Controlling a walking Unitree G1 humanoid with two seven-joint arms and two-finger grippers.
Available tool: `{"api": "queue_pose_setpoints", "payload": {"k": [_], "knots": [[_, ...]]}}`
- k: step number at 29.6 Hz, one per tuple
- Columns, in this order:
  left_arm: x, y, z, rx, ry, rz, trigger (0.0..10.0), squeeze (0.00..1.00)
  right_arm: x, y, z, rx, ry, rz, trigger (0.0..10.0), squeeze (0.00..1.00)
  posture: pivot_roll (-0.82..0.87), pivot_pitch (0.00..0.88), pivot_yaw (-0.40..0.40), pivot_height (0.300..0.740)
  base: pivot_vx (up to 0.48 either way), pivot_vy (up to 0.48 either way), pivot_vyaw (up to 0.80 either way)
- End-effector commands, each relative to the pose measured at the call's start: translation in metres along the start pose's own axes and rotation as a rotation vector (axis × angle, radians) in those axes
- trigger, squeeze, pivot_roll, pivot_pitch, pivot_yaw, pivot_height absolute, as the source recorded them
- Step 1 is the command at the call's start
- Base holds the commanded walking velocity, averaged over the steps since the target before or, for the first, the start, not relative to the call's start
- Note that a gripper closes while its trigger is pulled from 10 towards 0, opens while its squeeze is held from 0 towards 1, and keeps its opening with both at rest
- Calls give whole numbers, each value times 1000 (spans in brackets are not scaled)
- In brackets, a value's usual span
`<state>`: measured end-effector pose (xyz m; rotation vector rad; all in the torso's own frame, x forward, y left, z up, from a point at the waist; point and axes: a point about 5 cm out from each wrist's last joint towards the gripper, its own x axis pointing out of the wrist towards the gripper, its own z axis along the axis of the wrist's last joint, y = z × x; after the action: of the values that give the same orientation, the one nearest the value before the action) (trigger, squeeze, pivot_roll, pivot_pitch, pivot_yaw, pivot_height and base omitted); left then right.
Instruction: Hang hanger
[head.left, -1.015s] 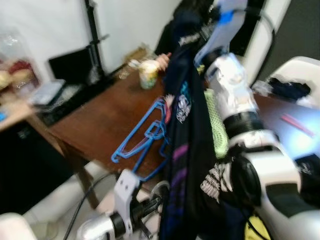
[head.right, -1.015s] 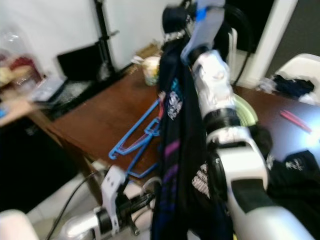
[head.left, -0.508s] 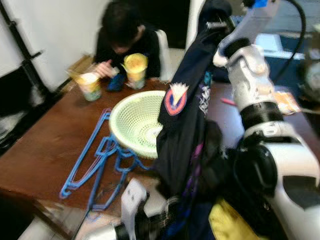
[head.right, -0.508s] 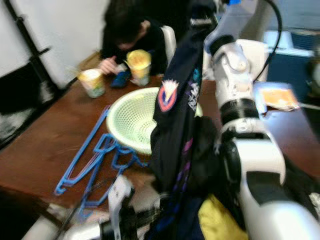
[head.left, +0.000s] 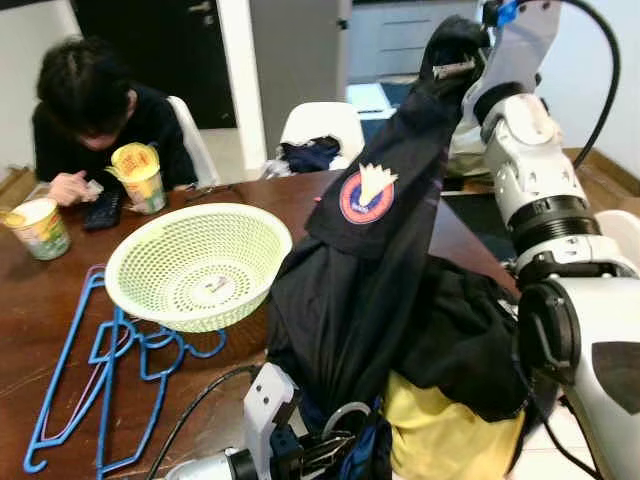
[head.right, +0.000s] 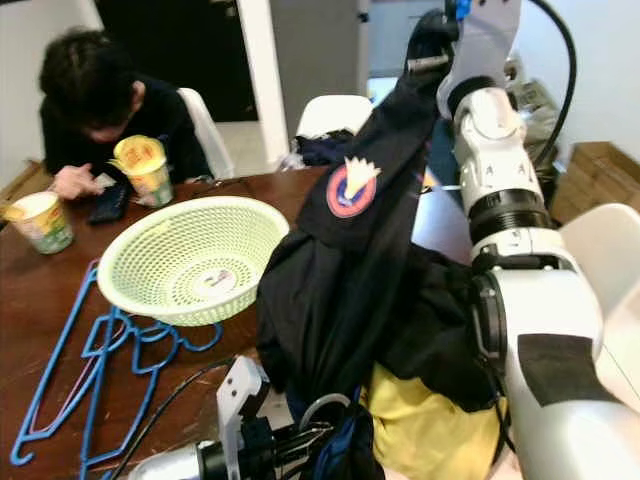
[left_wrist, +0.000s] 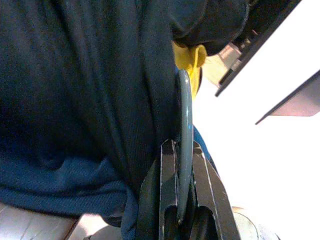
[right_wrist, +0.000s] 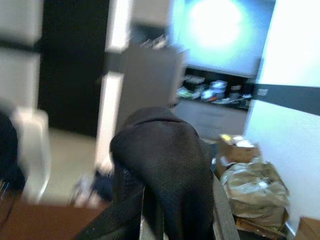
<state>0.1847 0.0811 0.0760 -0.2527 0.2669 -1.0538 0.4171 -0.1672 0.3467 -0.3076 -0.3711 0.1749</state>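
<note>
basket (head.left: 195, 262) on tabletop (head.left: 40, 320), left of hanging jacket (head.left: 370, 260) | hangers (head.left: 110, 370) flat on tabletop, before and partly under basket | two cups (head.left: 140, 178) behind basket, before seated person (head.left: 95, 110) | chair (head.left: 322, 122) behind tabletop | clothes heap (head.left: 450, 340) right, below jacket

gripper (left_wrist: 181, 200) pinching hook (left_wrist: 184, 125) (grey)

The right gripper (right_wrist: 175, 200) is being covered by the dark garment (head.left: 380, 260); the grey hanger hook (left_wrist: 184, 150) is being cut off below.
</note>
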Motion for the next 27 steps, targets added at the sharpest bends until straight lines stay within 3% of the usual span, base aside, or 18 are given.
{"api": "queue_pose_setpoints", "payload": {"k": [1, 3, 5, 6, 8, 9, 10, 21, 22, 25, 27], "knots": [[-2, -1, -1, -9, 15, -13, 10000, 0, -4, 38, -26, -92, 111, 220, 10000, 0, 39, 0, 14, 740, 0, 0, 0], [-2, -1, -1, -9, 15, -13, 10000, 0, -4, 38, -26, -92, 111, 220, 10000, 0, 39, 0, 14, 740, 0, 0, 0], [-2, -1, -1, -11, 15, -20, 10000, 0, -19, 66, -61, -268, 254, 434, 10000, 0, 34, 0, 21, 740, 0, 0, 0], [-2, -1, -1, -11, 15, -20, 10000, 0, -19, 66, -61, -268, 254, 434, 10000, 0, 34, 0, 21, 740, 0, 0, 0], [-3, -2, 0, -6, 12, -28, 10000, 0, -33, 74, -83, -356, 355, 570, 10000, 0, 34, 0, 21, 740, 0, 0, 0], [-4, -3, 1, 6, 13, -39, 10000, 0, -39, 76, -92, -372, 397, 623, 10000, 384, 30, 0, 19, 740, 0, 0, 0], [-6, -4, 6, 18, 6, -59, 10000, 0, -43, 76, -98, -371, 435, 648, 10000, 1000, 30, 0, 19, 740, 0, 0, 0], [-28, -14, 30, 88, 9, -168, 10000, 0, -52, 64, -107, -382, 480, 671, 10000, 1000, 48, 0, 6, 740, 0, 0, 0], [-48, -27, 34, 148, 128, -282, 10000, 0, -63, 49, -111, -398, 515, 743, 10000, 1000, 58, 0, 3, 740, 0, 0, 0], [-48, -27, 34, 148, 128, -282, 10000, 0, -63, 49, -111, -398, 515, 743, 10000, 1000, 58, 0, 3, 740, 0, 0, 0], [-60, -33, 23, 182, 283, -343, 10000, 0, -73, 36, -109, -364, 514, 788, 10000, 1000, 57, 0, 9, 740, 0, 0, 0]]}}
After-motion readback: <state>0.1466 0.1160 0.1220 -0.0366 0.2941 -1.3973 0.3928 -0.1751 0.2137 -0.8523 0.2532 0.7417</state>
